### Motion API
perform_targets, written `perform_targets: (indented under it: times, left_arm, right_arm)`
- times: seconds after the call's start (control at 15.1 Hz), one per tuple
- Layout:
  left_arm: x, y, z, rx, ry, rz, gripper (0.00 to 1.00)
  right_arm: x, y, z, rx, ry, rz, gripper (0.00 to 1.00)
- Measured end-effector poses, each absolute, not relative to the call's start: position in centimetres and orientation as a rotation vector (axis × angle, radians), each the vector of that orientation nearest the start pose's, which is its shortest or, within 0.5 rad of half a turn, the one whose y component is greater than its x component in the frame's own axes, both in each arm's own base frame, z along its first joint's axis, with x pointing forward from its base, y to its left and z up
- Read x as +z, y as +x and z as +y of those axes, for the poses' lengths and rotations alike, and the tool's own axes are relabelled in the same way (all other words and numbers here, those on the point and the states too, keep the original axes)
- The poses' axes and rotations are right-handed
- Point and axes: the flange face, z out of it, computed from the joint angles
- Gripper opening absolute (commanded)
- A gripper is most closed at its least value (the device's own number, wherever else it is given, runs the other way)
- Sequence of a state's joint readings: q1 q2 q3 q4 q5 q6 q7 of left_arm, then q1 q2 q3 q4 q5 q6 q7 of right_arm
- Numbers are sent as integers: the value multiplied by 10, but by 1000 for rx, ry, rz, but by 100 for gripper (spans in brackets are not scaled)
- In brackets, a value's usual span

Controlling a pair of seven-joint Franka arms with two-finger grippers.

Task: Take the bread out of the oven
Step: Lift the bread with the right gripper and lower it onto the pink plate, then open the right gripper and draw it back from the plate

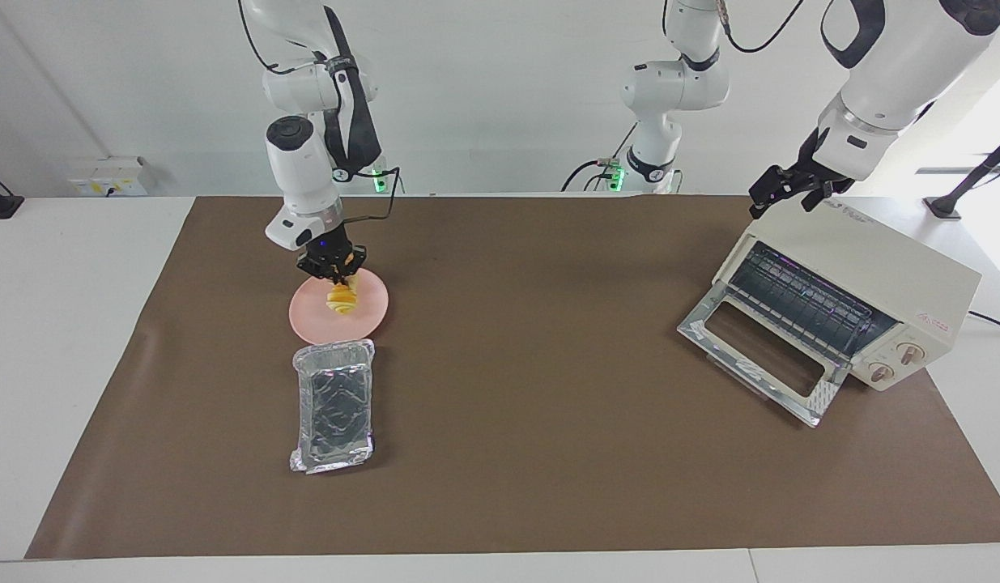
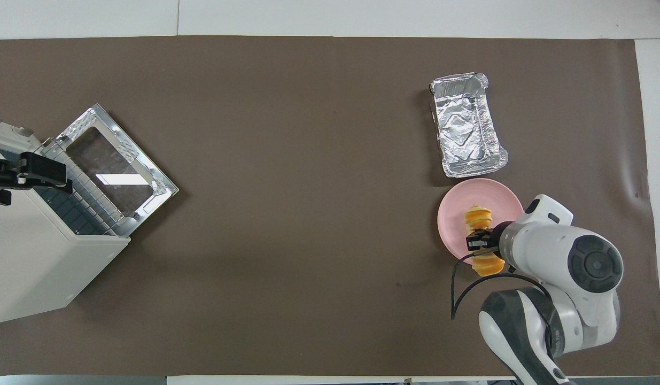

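Presently the bread (image 1: pixel 342 298) is out of the oven (image 1: pixel 852 279), held over the pink plate (image 1: pixel 368 317) by the right gripper (image 1: pixel 334 271), whose jaws pinch its middle. A foil tray (image 1: pixel 334 405) lies just beside the plate, farther from the robots. The oven's door (image 1: pixel 760 353) hangs open. The left gripper (image 1: pixel 791 188) waits over the oven's top; its jaws are open.

My right gripper (image 1: pixel 338 267) is clamped on the bread (image 1: pixel 343 298), its low end on the pink plate (image 1: pixel 338 307). Foil tray (image 1: pixel 334 405) just beside the plate (farther from me). Left gripper (image 1: pixel 791 188) over the oven (image 1: pixel 831 304), door down.
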State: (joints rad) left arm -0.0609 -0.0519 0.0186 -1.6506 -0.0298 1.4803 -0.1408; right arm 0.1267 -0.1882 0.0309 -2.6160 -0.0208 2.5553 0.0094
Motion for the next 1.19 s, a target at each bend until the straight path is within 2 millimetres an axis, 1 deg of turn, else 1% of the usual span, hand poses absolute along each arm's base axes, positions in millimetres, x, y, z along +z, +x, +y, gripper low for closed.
perform_targets:
  times: [0.07, 0.2, 0.33, 0.4, 0.46, 0.6, 0.73, 0.8, 0.93, 1.06, 1.19]
  left_arm:
    - [608, 526, -25, 191, -3152, -154, 100]
    - [608, 526, -25, 191, -3152, -154, 100]
    - [608, 526, -25, 191, -3152, -154, 100]
    - [608, 526, -25, 191, -3152, -154, 100]
    - [608, 526, -25, 191, -3152, -154, 100]
    - [608, 526, -25, 191, -3152, -154, 100]
    - [608, 526, -25, 191, -3152, -154, 100]
    - [608, 526, -25, 191, -3152, -154, 100]
    - [608, 526, -25, 191, -3152, -154, 100]
    - [608, 526, -25, 191, -3152, -154, 100]
    - [608, 526, -25, 191, -3152, -154, 100]
  right_arm:
    - [328, 432, 69, -204, -3132, -258, 100]
    - [330, 433, 69, -209, -3131, -258, 100]
    - [338, 439, 70, -197, -3133, -258, 100]
    - [348, 444, 70, -164, -3138, -257, 100]
    - [362, 452, 71, -127, -3143, -255, 100]
    - [398, 469, 72, -92, -3147, -257, 100]
    - [435, 483, 68, -88, -3146, -300, 100]
    - [456, 489, 62, -84, -3147, -312, 100]
    - [502, 500, 44, -52, -3150, -314, 100]
    - [544, 503, 30, -2, -3149, -330, 100]
    - [582, 498, 24, 60, -3142, -359, 100]
